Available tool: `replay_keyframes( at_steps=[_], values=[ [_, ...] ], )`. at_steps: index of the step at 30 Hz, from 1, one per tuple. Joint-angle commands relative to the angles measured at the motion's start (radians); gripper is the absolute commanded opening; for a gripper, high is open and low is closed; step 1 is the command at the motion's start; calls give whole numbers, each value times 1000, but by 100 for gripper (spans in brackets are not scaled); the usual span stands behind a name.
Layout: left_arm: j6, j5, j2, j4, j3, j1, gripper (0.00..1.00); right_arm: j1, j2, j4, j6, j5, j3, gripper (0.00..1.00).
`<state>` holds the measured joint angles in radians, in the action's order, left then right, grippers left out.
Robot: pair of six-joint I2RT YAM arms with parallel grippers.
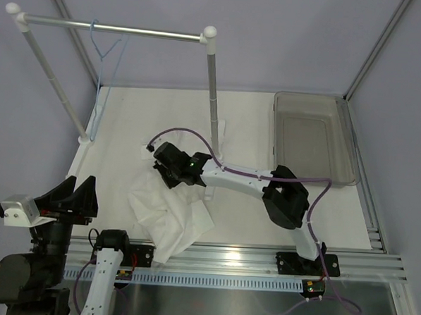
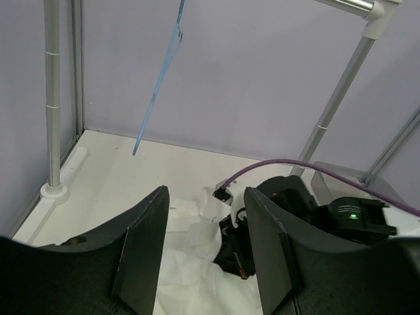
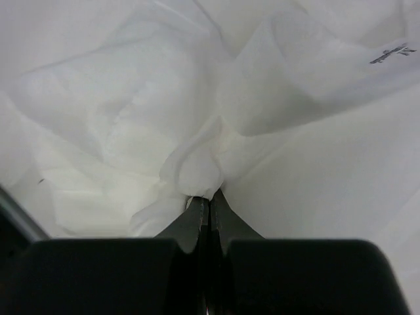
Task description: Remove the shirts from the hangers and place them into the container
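The white shirt [image 1: 166, 215] lies off its hanger, crumpled in a loose heap on the table [image 1: 149, 112] near the front edge, between the two arm bases. The right gripper [image 3: 209, 200] reaches across to the heap's far edge, and its jaws are clenched tight on a small raised fold of the thin fabric, which bunches up just above the fingertips in the right wrist view. The left gripper [image 2: 205, 191] hangs at the near left corner, beside the heap and apart from it, its jaws spread with nothing between them. The light-blue wire hanger [image 2: 157, 85] hangs bare from the left part of the silver rail [image 1: 132, 30] at the back. The translucent grey bin [image 1: 314, 142] sits at the far right of the table, well apart from the shirt, with no fabric in it.
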<state>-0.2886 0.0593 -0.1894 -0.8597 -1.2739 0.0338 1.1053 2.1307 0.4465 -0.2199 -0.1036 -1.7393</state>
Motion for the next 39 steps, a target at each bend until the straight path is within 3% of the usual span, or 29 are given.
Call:
replay_keyframes(
  at_steps=[1,8,15,19,27,34,37,39],
  values=[
    [-20,-7,5,-13,-33,-5,54,48,-201,-35,5,-68,44,0],
    [-26,-18,19,-51,-41,-12,54,114,-504,7,13,-171,168,0],
    [-46,-12,28,-71,-44,-15,55,165,-751,132,47,-283,190,0],
    [-53,-10,28,-70,-41,-17,55,180,-911,214,73,-297,147,0],
    [-98,10,57,-10,36,-17,55,183,-1098,368,198,-335,-107,0],
    [-129,49,67,65,91,-17,54,183,-1244,145,473,-521,-137,0],
    [-156,83,85,120,145,-17,52,182,-1276,-170,699,-534,-50,0],
    [-190,128,99,175,209,-18,51,183,-1270,-293,888,-530,-39,0]
  ],
)
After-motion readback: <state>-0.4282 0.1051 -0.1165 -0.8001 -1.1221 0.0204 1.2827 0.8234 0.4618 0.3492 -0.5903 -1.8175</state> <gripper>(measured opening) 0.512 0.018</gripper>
